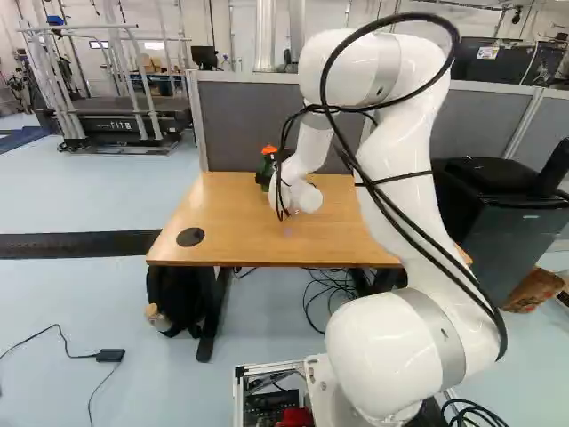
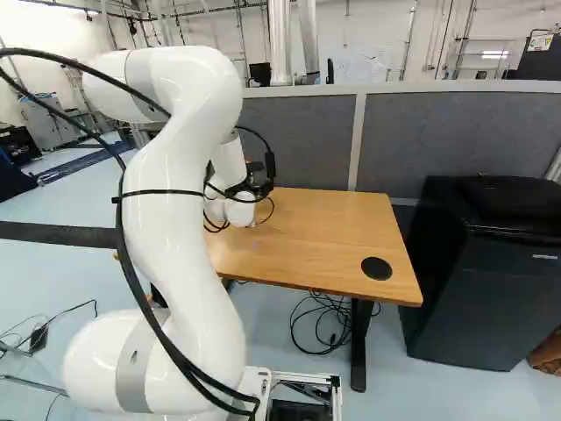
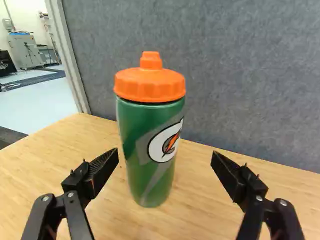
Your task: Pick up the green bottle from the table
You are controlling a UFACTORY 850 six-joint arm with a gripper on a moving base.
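Glossy white arm (image 1: pixel 398 147) with bulbous joints (image 1: pixel 378 356), grey bands (image 1: pixel 442 334) and looping black cables (image 1: pixel 427 17); angular black fingers (image 3: pixel 76 186) bearing small silvery screws (image 3: pixel 283 202).

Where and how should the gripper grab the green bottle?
I'd take the bottle around its green body, below the orange cap, coming in level from the gripper's side, since the partition stands behind. It's upright, tall and rounded, so the open fingers could close on opposite flanks, once centred.
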